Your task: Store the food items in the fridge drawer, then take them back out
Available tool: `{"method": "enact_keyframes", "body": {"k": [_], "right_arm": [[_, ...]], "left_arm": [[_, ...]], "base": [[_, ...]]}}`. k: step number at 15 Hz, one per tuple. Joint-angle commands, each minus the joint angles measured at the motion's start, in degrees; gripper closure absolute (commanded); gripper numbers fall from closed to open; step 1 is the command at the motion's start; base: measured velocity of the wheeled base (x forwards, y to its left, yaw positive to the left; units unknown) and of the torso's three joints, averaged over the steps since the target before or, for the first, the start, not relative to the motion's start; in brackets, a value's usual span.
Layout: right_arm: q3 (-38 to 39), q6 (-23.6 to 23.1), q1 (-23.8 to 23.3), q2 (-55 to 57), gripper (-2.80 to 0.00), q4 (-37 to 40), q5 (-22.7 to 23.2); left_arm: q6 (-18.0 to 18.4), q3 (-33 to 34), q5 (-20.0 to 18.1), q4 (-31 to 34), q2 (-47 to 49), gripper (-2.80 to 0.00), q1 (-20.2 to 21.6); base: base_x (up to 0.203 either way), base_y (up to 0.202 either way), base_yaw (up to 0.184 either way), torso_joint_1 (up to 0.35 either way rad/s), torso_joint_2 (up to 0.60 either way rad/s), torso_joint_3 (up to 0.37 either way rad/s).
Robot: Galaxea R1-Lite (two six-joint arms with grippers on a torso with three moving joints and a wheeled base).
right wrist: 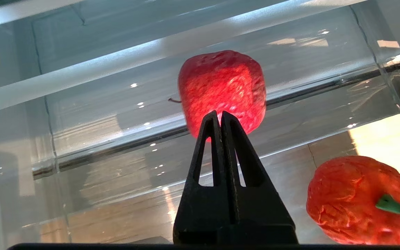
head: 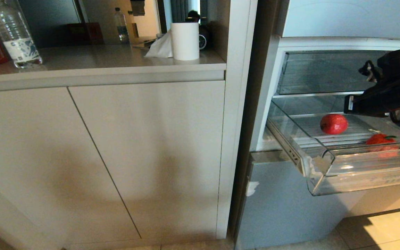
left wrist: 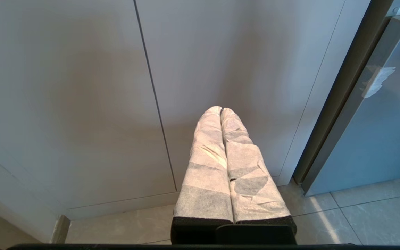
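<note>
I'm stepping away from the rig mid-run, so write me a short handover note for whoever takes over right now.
Right gripper: shut, empty, over the open fridge drawer, pointing at the red apple.
Left gripper: shut, empty, parked low facing the cabinet doors.
Items: apple and red pepper both lie in the drawer, apart, pepper nearer the front lip.
Done: both items are in the drawer.
Left: taking both items back out; the drawer is open.
</note>
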Motion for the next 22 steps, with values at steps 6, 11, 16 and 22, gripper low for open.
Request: {"method": "enact_keyframes", "body": {"k": [6, 11, 16, 22], "right_arm": [[-0.1, -0.1, -1.0, 0.2, -2.8, -1.4, -0.2], [-0.1, 0.2, -1.0, 4.3, -2.8, -5.0, 0.0], [-0.4, 0.1, -0.9, 8.2, -2.8, -10.1, 0.0], [-0.4, 0.8, -0.6, 10.6, -2.8, -13.0, 0.1]], "left_arm": [[0.0, 0.0, 0.0, 0.0, 0.0, 0.0, 0.0], [0.0, 0.0, 0.0, 0.0, 0.0, 0.0, 0.0], [0.0, 0.0, 0.0, 0.0, 0.0, 0.0, 0.0], [0.0, 0.0, 0.0, 0.0, 0.0, 0.0, 0.0]], "base": [[0.0, 0.0, 0.0, 0.0, 0.0, 0.0], [0.0, 0.0, 0.0, 0.0, 0.0, 0.0], [0.0, 0.0, 0.0, 0.0, 0.0, 0.0], [0.0, 0.0, 0.0, 0.0, 0.0, 0.0]]}}
